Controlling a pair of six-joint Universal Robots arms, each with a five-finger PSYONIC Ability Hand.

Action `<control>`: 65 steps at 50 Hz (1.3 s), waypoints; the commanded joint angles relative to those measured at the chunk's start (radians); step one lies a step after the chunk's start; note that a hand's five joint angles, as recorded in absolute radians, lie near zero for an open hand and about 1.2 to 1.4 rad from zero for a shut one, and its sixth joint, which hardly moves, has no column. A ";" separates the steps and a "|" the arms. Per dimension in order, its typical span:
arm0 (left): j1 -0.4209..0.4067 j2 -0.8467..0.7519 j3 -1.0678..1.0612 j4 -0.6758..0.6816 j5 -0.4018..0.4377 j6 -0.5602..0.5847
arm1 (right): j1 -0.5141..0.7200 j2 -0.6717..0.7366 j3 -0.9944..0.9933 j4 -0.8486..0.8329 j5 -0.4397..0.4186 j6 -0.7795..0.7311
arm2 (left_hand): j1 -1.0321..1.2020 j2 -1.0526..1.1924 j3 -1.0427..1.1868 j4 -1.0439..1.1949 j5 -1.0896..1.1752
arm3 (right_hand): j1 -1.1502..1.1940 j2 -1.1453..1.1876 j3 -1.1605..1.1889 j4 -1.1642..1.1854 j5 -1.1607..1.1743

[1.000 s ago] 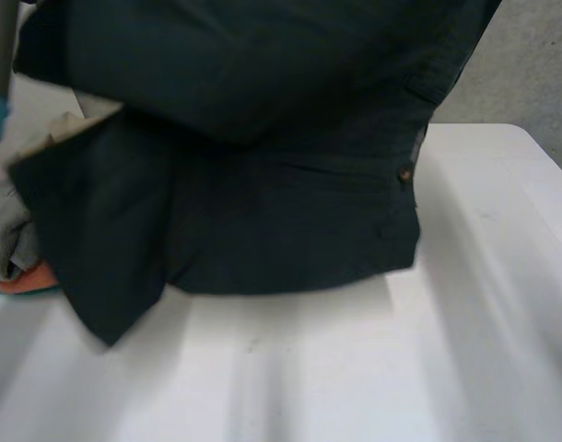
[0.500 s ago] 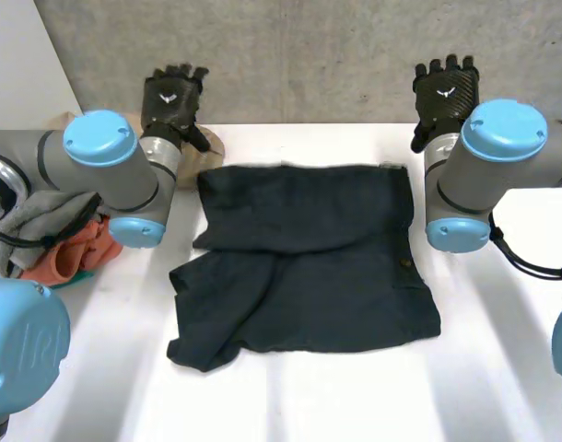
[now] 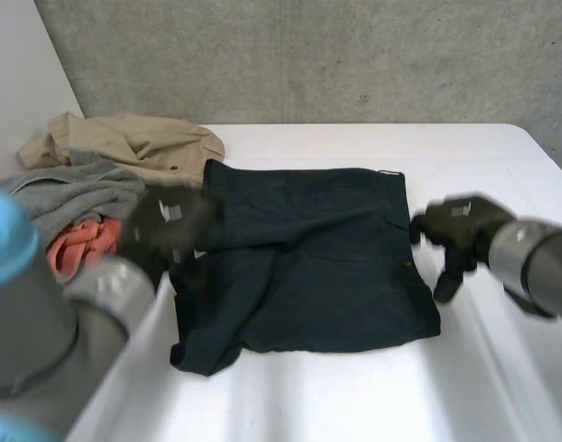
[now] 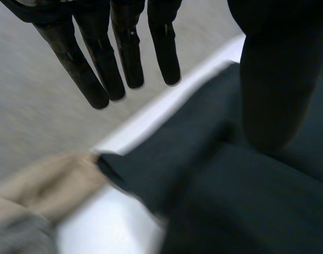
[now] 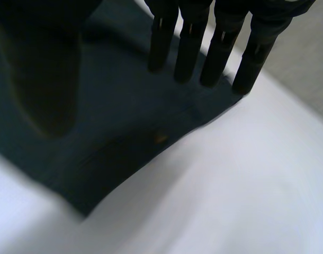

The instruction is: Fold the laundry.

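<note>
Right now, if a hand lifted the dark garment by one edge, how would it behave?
Probably floppy: the dark garment lies folded over itself with soft creases, so it would likely drape and unfold. Pushed across the smooth white table, it would probably bunch rather than slide whole.

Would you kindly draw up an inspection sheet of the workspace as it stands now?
Surface: white table, smooth.
Job's things: dark garment lies mid-table, roughly folded, its near left corner uneven. A waiting pile sits at the table's left: beige garment, grey garment, orange garment.
Clutter: nothing seen.
Hands: left hand open, fingers straight, at the dark garment's left edge. Right hand open, fingers straight, at its right edge. Neither grips cloth.
Cables: nothing seen.
Surroundings: grey concrete wall behind the table.
</note>
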State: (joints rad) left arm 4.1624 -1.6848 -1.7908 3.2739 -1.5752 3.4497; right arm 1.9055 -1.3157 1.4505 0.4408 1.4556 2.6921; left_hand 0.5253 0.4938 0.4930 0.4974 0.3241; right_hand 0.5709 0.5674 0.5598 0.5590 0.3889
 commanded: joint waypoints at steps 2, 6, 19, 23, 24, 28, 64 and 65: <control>-0.091 0.046 -0.240 -0.050 0.003 -0.023 | -0.040 -0.069 0.315 -0.146 -0.153 -0.058 | 0.308 0.339 0.340 0.335 0.334 | 0.247 0.250 0.258 0.258 0.254; -0.090 0.021 -0.277 -0.050 -0.019 -0.040 | -0.054 -0.054 0.424 -0.302 -0.181 -0.098 | 0.270 0.301 0.302 0.297 0.296 | 0.223 0.227 0.234 0.235 0.231; 0.036 -0.145 -0.229 0.079 -0.052 0.074 | -0.034 0.069 0.511 -0.691 -0.179 -0.106 | -0.036 -0.004 -0.004 -0.008 -0.009 | 0.003 0.006 0.014 0.015 0.010; 0.041 -0.173 -0.220 0.156 -0.054 0.111 | -0.023 0.075 0.513 -0.749 -0.167 -0.106 | -0.030 0.001 0.002 -0.002 -0.003 | 0.023 0.027 0.034 0.035 0.031; 0.041 -0.180 -0.219 0.170 -0.054 0.117 | -0.022 0.079 0.511 -0.760 -0.166 -0.106 | -0.027 0.004 0.005 0.001 0.000 | 0.035 0.039 0.046 0.047 0.043; 0.042 -0.217 -0.194 0.225 -0.054 0.146 | -0.013 0.104 0.502 -0.806 -0.153 -0.110 | -0.007 0.025 0.026 0.021 0.020 | 0.105 0.109 0.117 0.117 0.113; 0.002 0.209 0.072 -0.173 0.015 0.091 | -0.051 -0.243 0.021 -0.087 -0.084 -0.089 | 0.871 0.902 0.903 0.899 0.898 | 0.825 0.829 0.836 0.837 0.833; 0.001 0.230 0.089 -0.210 0.020 0.076 | -0.060 -0.250 -0.007 -0.058 -0.086 -0.084 | 0.871 0.902 0.903 0.899 0.898 | 0.825 0.829 0.836 0.837 0.833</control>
State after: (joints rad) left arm 4.1752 -1.6539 -1.8208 3.3671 -1.5923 3.6451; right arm 1.8716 -1.4629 1.6590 0.0961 1.3776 2.5932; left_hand 1.1492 1.1950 1.1848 1.1936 0.9856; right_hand 1.0917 1.1579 1.1860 1.1937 0.9871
